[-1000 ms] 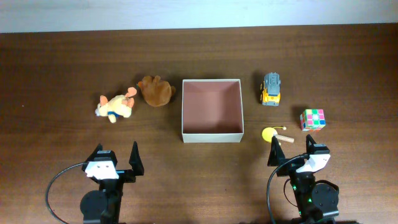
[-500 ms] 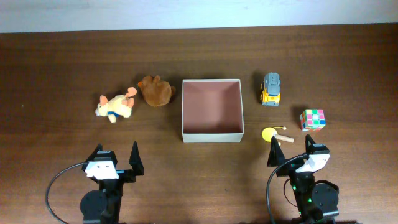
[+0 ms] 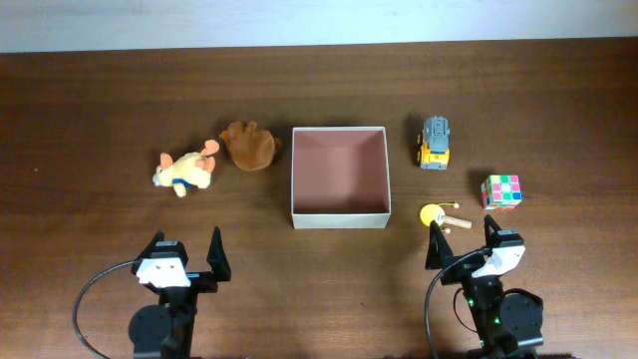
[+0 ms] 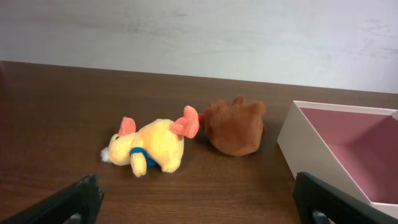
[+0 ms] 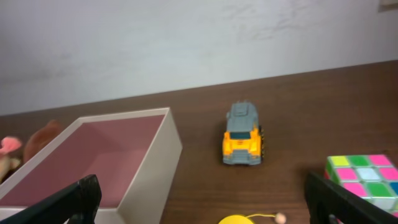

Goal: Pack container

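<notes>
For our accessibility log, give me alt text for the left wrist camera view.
A yellow plush toy lies on a dark wooden table beside a brown plush toy; an open white container with a pinkish inside sits at right.

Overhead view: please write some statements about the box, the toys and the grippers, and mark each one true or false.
1. The box has nothing inside it. True.
2. The toy car lies inside the box. False: it stands outside the box, on the right arm's side.
3. The brown plush toy lies between the yellow plush toy and the box. True.
4. The left gripper is shut on a toy. False: it is open and holds nothing.
</notes>
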